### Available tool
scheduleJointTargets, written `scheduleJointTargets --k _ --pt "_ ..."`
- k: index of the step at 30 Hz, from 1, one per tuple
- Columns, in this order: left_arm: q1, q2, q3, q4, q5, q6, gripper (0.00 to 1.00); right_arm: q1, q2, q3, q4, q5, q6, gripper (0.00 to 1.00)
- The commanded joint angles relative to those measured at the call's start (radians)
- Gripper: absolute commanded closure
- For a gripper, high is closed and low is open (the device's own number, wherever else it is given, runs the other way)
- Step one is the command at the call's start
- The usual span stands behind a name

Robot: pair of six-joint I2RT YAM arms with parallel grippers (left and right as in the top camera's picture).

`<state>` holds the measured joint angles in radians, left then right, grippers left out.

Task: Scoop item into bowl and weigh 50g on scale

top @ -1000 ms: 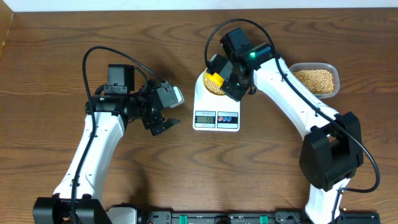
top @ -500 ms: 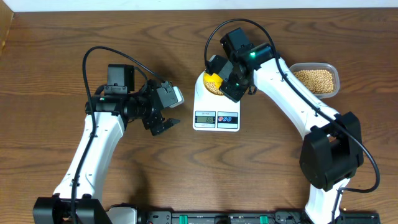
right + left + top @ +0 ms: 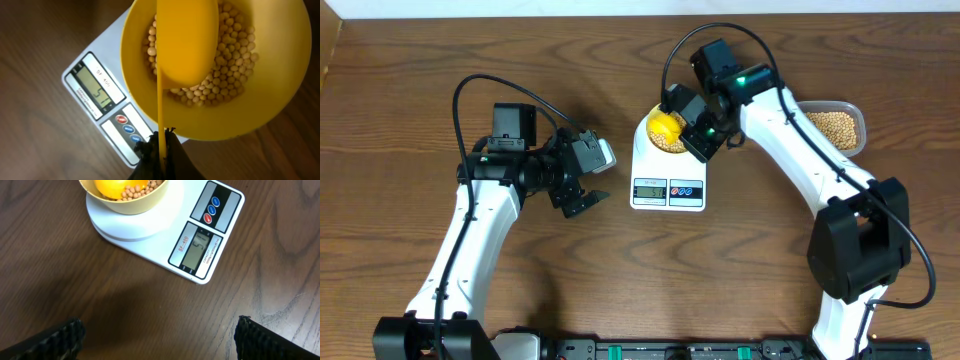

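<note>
The white scale (image 3: 668,185) stands mid-table with the pale-yellow bowl (image 3: 650,143) on it, holding tan beans (image 3: 675,143). My right gripper (image 3: 703,128) is shut on the handle of a bright yellow scoop (image 3: 665,126), whose cup hangs over the bowl. In the right wrist view the scoop (image 3: 186,45) is turned underside-up above the beans (image 3: 227,65) in the bowl (image 3: 270,100), and the scale's display (image 3: 96,92) shows. My left gripper (image 3: 578,200) is open and empty, left of the scale. The left wrist view shows the scale (image 3: 200,245), bowl (image 3: 127,205) and beans (image 3: 137,191).
A clear plastic tub (image 3: 838,126) of beans stands at the back right, behind my right arm. The table's far edge (image 3: 520,18) runs along the top.
My right gripper has shifted right and back with the scoop, which has turned over above the bowl. The scale's reading has changed. The left arm has not moved.
</note>
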<state>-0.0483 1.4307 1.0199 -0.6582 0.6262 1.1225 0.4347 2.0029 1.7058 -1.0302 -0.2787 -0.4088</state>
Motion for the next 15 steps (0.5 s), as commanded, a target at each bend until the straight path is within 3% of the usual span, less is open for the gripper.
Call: scheduleJointTargets --k 1,15 --pt "0.003 -0.013 0.003 -0.004 0.016 -0.009 0.02 -0.028 0.003 -0.003 -0.008 -0.108 0.014 0.99" --pt "0.003 -0.013 0.003 -0.004 0.016 -0.009 0.02 -0.122 0.003 0.066 -0.061 -0.311 0.038 0.99"
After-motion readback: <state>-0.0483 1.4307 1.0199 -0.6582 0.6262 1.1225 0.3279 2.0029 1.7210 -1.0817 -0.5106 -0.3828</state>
